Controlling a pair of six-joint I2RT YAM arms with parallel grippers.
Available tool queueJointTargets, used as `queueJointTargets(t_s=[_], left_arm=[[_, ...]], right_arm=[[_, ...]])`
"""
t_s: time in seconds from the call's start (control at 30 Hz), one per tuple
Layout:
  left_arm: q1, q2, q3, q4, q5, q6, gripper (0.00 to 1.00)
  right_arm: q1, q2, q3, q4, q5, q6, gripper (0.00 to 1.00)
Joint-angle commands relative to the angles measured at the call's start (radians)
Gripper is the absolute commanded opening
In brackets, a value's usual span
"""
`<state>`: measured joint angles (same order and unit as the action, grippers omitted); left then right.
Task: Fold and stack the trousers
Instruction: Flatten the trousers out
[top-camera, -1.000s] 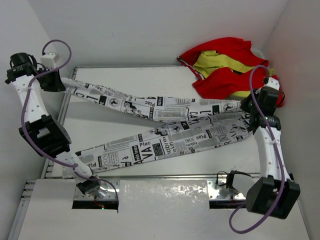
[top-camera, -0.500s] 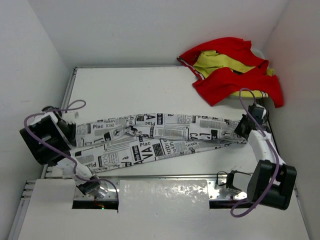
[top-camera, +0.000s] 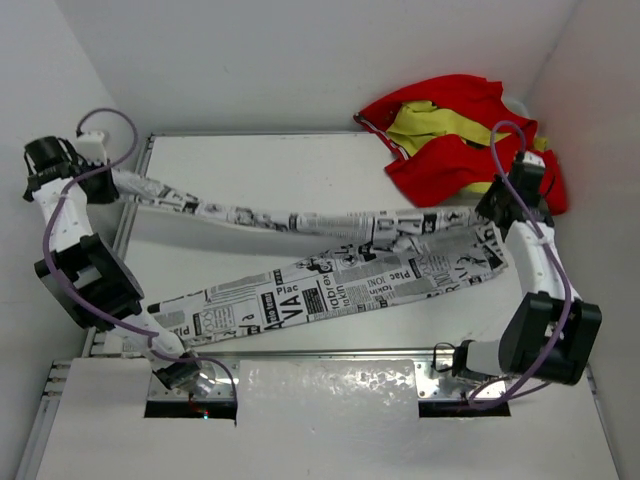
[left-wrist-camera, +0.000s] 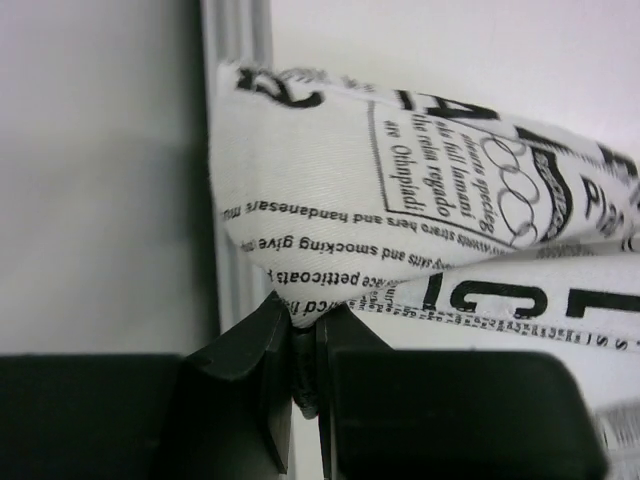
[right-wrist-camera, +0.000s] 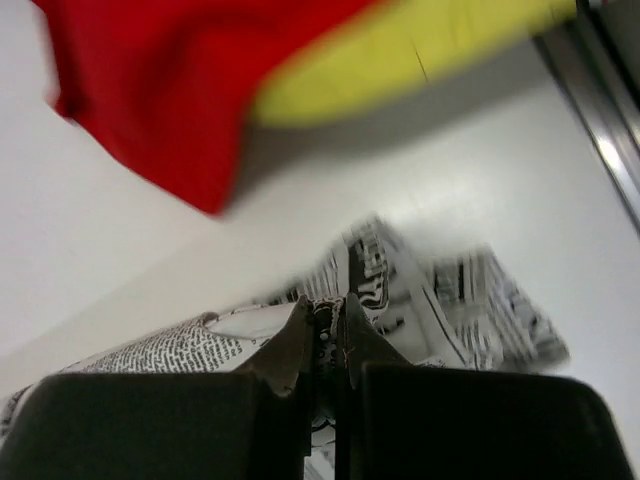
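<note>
The trousers (top-camera: 330, 280), white with black newspaper print, lie spread across the table in the top view, two legs fanning out to the left from the waist at the right. My left gripper (top-camera: 100, 172) is shut on the end of the far leg at the table's back left edge; the pinched cloth (left-wrist-camera: 330, 210) fills the left wrist view above the jaws (left-wrist-camera: 305, 325). My right gripper (top-camera: 497, 212) is shut on the waist end of the trousers (right-wrist-camera: 400, 290) at the right, with cloth pinched between its fingers (right-wrist-camera: 325, 320).
A red and yellow garment (top-camera: 455, 140) lies bunched at the table's back right corner, close behind my right gripper; it also shows in the right wrist view (right-wrist-camera: 200, 90). The table's metal rail (left-wrist-camera: 235, 150) runs beside my left gripper. White walls enclose the table.
Both grippers have swung back out from the near side, lifting the far leg away from the near leg toward the back left corner. The right gripper has moved up toward the red garment.
</note>
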<state>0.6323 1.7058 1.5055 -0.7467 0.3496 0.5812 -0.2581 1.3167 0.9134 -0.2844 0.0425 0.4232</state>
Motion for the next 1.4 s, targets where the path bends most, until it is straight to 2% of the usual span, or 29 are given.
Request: queueJointTargets(t_s=[0.0, 0.03, 0.07, 0.13, 0.17, 0.2, 0.23, 0.27, 0.37, 0.43, 0.53, 0.57, 0.6, 0.67, 0.7, 0.77, 0.8, 0.83, 0.87, 1.0, 1.07, 1.1, 1.13, 1.2, 1.23, 1.27, 1.3, 1.33, 1.37], left_arm=[[-0.017, 0.012, 0.07, 0.184, 0.098, -0.095, 0.0], [-0.041, 0.037, 0.059, 0.207, 0.086, -0.104, 0.0], [-0.052, 0.052, 0.055, 0.202, 0.077, -0.104, 0.02], [-0.083, 0.104, 0.038, 0.173, 0.065, -0.075, 0.22], [-0.088, 0.118, 0.029, 0.144, 0.051, -0.07, 0.39], [-0.088, 0.136, 0.006, 0.135, 0.025, -0.07, 0.44], [-0.083, 0.141, -0.007, 0.11, 0.005, -0.072, 0.59], [-0.076, 0.143, -0.023, 0.096, -0.038, -0.07, 0.63], [-0.02, 0.103, -0.045, -0.006, -0.069, -0.038, 0.65], [0.032, 0.036, -0.086, -0.086, -0.104, 0.017, 0.66], [0.099, -0.034, -0.163, -0.193, -0.145, 0.107, 0.65], [0.112, -0.067, -0.233, -0.218, -0.182, 0.127, 0.64], [0.142, -0.081, -0.275, -0.253, -0.201, 0.167, 0.63], [0.196, -0.115, -0.393, -0.269, -0.247, 0.207, 0.63], [0.213, -0.121, -0.433, -0.261, -0.261, 0.213, 0.63], [0.246, -0.138, -0.533, -0.237, -0.306, 0.227, 0.66], [0.251, -0.143, -0.565, -0.206, -0.319, 0.232, 0.66], [0.251, -0.146, -0.617, -0.192, -0.331, 0.236, 0.72], [0.251, -0.147, -0.637, -0.156, -0.331, 0.238, 0.73], [0.25, -0.123, -0.68, -0.077, -0.273, 0.206, 0.74], [0.248, -0.103, -0.68, -0.057, -0.245, 0.178, 0.74], [0.248, -0.086, -0.691, -0.04, -0.238, 0.172, 0.74], [0.245, -0.078, -0.699, -0.022, -0.238, 0.16, 0.73], [0.238, -0.051, -0.717, 0.004, -0.232, 0.161, 0.64], [0.225, -0.043, -0.72, 0.004, -0.222, 0.163, 0.52], [0.225, -0.038, -0.725, 0.003, -0.209, 0.163, 0.42], [0.225, -0.037, -0.726, 0.001, -0.171, 0.163, 0.27], [0.227, -0.038, -0.726, 0.001, -0.153, 0.161, 0.02], [0.227, -0.041, -0.725, 0.003, -0.137, 0.16, 0.0]], right_arm=[[0.003, 0.09, 0.123, 0.102, -0.035, 0.009, 0.0], [0.016, 0.143, 0.136, 0.103, -0.038, 0.006, 0.0], [0.022, 0.174, 0.151, 0.093, -0.038, 0.005, 0.26], [0.023, 0.272, 0.224, 0.029, -0.038, 0.006, 0.6], [0.025, 0.301, 0.304, -0.092, -0.036, -0.001, 0.7], [0.023, 0.344, 0.338, -0.154, -0.009, -0.02, 0.73], [0.023, 0.354, 0.366, -0.241, 0.012, -0.029, 0.77], [0.022, 0.354, 0.395, -0.271, 0.035, -0.038, 0.88], [0.001, 0.305, 0.394, -0.351, 0.111, -0.054, 0.99], [-0.033, 0.236, 0.327, -0.364, 0.119, -0.018, 0.99], [-0.069, 0.159, 0.204, -0.325, 0.105, 0.04, 0.92], [-0.09, 0.12, 0.115, -0.306, 0.096, 0.051, 0.83], [-0.102, 0.105, 0.075, -0.288, 0.086, 0.069, 0.63], [-0.145, 0.093, -0.033, -0.24, 0.03, 0.104, 0.51], [-0.161, 0.098, -0.06, -0.222, 0.001, 0.115, 0.51], [-0.19, 0.134, -0.12, -0.164, -0.065, 0.135, 0.72], [-0.191, 0.151, -0.125, -0.144, -0.067, 0.131, 0.79], [-0.191, 0.171, -0.123, -0.131, -0.075, 0.121, 0.86], [-0.19, 0.214, -0.122, -0.124, -0.082, 0.117, 0.88], [-0.191, 0.303, -0.091, -0.052, -0.107, 0.118, 0.88], [-0.19, 0.329, -0.09, -0.018, -0.107, 0.14, 0.83], [-0.191, 0.337, -0.096, 0.017, -0.104, 0.146, 0.79], [-0.191, 0.343, -0.102, 0.028, -0.104, 0.156, 0.67], [-0.191, 0.358, -0.122, 0.022, -0.102, 0.19, 0.5], [-0.191, 0.357, -0.136, 0.019, -0.11, 0.213, 0.41], [-0.191, 0.351, -0.152, 0.013, -0.112, 0.226, 0.24], [-0.19, 0.319, -0.186, 0.005, -0.105, 0.235, 0.14], [-0.191, 0.297, -0.203, -0.005, -0.092, 0.255, 0.06], [-0.19, 0.27, -0.218, -0.025, -0.054, 0.265, 0.0]])
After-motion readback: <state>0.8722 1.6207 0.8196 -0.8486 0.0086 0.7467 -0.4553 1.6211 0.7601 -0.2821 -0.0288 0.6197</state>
